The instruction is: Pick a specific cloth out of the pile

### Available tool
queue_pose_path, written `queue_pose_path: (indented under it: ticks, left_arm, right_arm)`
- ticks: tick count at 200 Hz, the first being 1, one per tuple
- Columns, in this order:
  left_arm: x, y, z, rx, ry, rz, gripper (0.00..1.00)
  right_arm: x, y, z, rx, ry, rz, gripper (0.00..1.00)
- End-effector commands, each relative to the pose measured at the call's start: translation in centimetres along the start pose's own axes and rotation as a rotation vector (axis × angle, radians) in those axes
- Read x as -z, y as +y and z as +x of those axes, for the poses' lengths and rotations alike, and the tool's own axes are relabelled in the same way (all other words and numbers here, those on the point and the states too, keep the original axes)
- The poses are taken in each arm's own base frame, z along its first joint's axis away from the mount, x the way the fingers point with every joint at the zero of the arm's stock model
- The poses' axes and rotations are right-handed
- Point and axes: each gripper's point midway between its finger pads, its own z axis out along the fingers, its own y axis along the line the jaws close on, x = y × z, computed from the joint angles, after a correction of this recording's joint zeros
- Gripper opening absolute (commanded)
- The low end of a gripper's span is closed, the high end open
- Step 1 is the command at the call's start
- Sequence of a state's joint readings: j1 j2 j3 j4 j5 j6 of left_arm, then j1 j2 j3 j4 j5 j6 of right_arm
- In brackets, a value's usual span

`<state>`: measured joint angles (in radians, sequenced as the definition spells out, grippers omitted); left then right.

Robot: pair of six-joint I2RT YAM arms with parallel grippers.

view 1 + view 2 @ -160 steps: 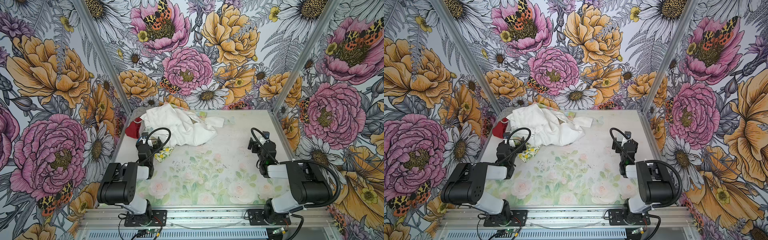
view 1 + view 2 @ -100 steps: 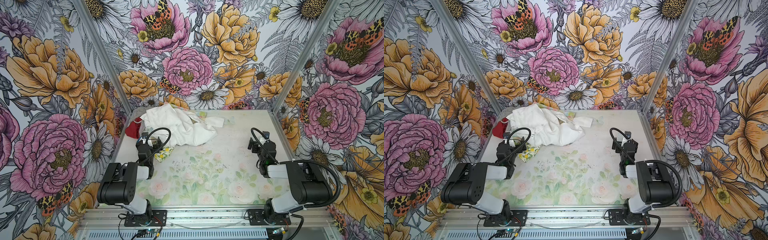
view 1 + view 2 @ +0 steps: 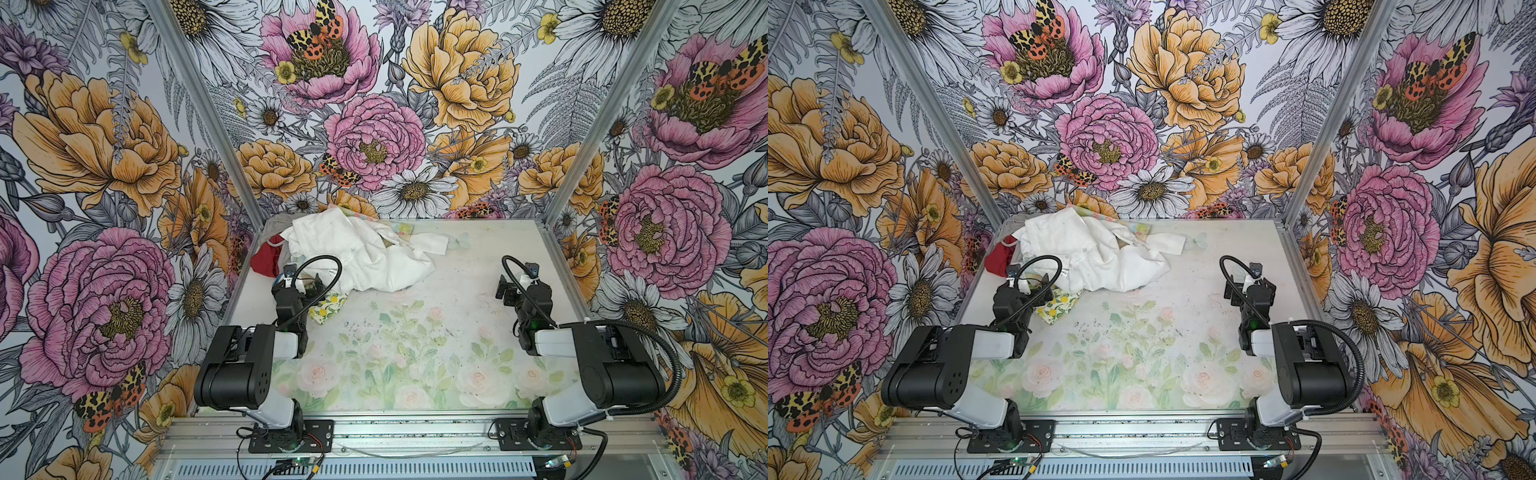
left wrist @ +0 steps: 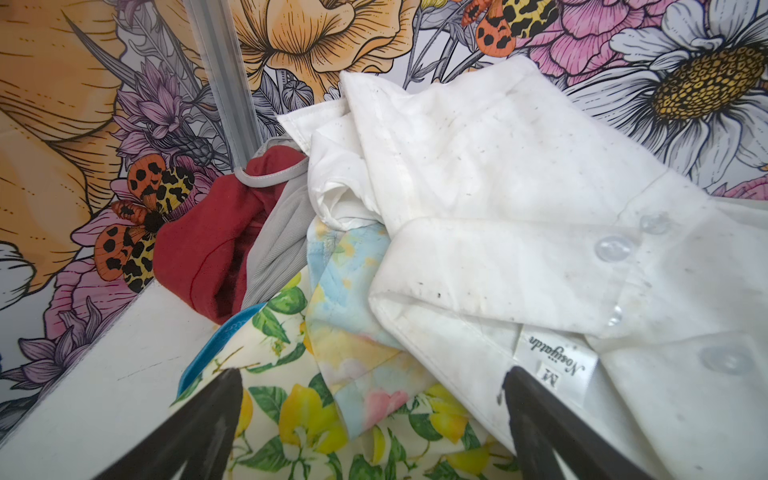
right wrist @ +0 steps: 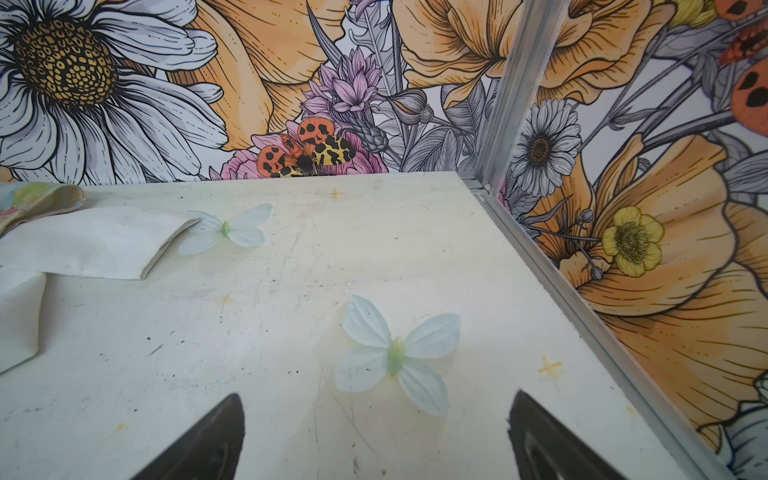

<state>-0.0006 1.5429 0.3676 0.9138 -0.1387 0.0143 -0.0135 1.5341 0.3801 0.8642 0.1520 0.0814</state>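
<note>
The dark red cloth (image 3: 266,261) (image 3: 998,259) (image 4: 208,249) lies bunched at the far left edge of the pile, against the left wall, partly under a grey piece (image 4: 278,241). A large white cloth (image 3: 361,253) (image 3: 1096,255) (image 4: 498,187) makes up most of the pile. A lemon-print piece (image 3: 328,306) (image 3: 1059,306) (image 4: 291,415) sticks out at its near side. My left gripper (image 3: 309,287) (image 3: 1034,289) (image 4: 372,376) is open over the lemon print, short of the red cloth. My right gripper (image 3: 509,289) (image 3: 1235,289) (image 5: 378,397) is open and empty above bare table.
A pastel watercolour cloth (image 4: 353,311) lies between the lemon print and the white cloth. Flowered walls with aluminium posts (image 3: 232,166) close the table (image 3: 415,332) on three sides. The red cloth touches the left wall. Pale butterflies (image 5: 395,357) are printed on the table.
</note>
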Motion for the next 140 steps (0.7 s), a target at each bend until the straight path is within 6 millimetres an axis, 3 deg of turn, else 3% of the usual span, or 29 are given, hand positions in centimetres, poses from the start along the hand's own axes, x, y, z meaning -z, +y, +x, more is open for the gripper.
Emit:
queue_pose_path:
  ticks: [1,140]
  left_arm:
    - [-0.23,-0.34,-0.71,0.006,-0.022,0.011,0.99]
    - [-0.21,-0.46,-0.72,0.0,-0.021,0.001,0.99]
  right_arm:
    - [-0.12,0.28,-0.73,-0.011,-0.024,-0.012,1.0]
    - [-0.03,0.2,-0.62,-0.005,-0.024,0.005,1.0]
